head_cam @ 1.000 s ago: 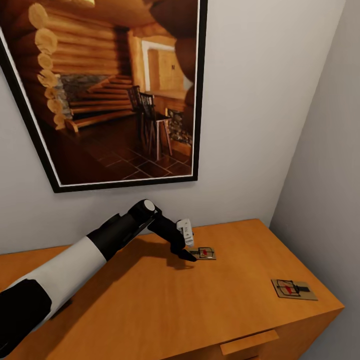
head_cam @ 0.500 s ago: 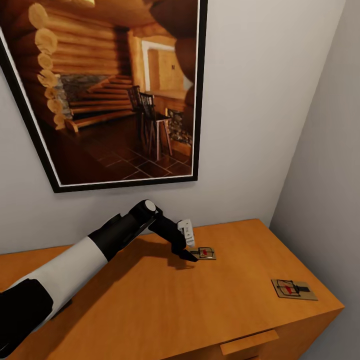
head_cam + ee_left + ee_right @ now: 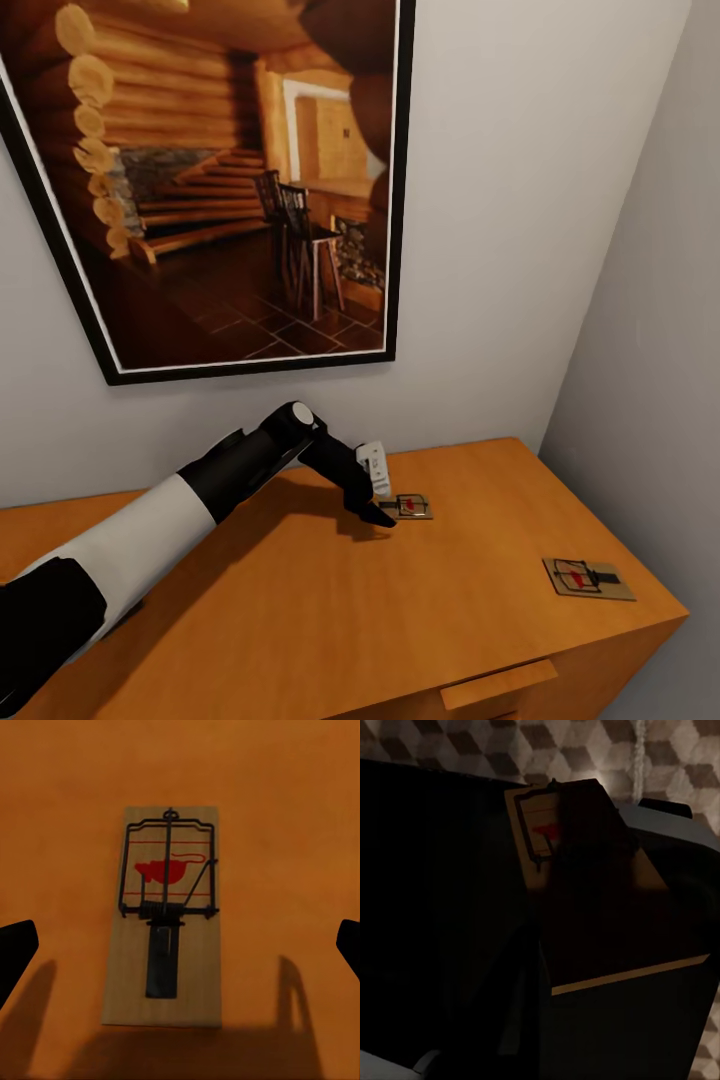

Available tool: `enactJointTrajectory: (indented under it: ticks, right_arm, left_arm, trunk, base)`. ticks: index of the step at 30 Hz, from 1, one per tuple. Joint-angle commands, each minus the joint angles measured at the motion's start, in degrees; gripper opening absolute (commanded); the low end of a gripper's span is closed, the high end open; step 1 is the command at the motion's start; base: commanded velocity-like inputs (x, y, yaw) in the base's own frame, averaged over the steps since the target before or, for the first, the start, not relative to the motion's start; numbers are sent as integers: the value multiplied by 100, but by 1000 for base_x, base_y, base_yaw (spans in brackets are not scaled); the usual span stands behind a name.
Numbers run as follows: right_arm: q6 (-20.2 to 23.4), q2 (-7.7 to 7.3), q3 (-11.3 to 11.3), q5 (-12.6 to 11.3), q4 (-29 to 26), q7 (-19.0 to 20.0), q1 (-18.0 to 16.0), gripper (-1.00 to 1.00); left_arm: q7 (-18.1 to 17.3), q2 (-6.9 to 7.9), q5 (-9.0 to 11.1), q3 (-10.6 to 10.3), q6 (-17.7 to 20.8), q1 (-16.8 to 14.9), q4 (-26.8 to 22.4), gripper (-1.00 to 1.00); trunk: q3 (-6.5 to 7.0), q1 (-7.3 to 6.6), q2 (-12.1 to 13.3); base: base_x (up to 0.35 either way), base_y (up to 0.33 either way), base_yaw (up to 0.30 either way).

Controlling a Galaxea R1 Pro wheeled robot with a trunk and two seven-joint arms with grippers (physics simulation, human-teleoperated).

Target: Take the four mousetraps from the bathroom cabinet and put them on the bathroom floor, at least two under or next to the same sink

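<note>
Two mousetraps lie on the cabinet point(image 3: 300, 600) top: one point(image 3: 411, 506) near the back wall, another point(image 3: 588, 579) by the right front corner. My left gripper point(image 3: 386, 516) is down at the near-wall mousetrap point(image 3: 166, 919), open, one dark fingertip point(image 3: 15, 954) on each side of the board and apart from it. In the right wrist view a further mousetrap point(image 3: 540, 825) sticks out in deep shadow from my right gripper, which is shut on it, above a dark body, with the cube-patterned bathroom floor point(image 3: 585, 750) beyond.
A large framed picture point(image 3: 220, 180) of a log interior hangs on the wall above the cabinet. A side wall point(image 3: 650, 350) closes in at the right. A drawer handle point(image 3: 498, 684) juts out below the cabinet's front edge.
My left arm has crept a touch to the right toward the near-wall mousetrap. Both mousetraps on the cabinet lie where they were.
</note>
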Motion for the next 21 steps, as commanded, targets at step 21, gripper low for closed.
enactJointTrajectory:
  ticks: [21]
  right_arm:
    - [-14,9,-48,37,3,20,-3,-100]
  left_arm:
    - [-10,3,3,-15,47,-6,-7,100]
  trunk:
    - [-143,0,-3]
  base:
    - [0,0,0]
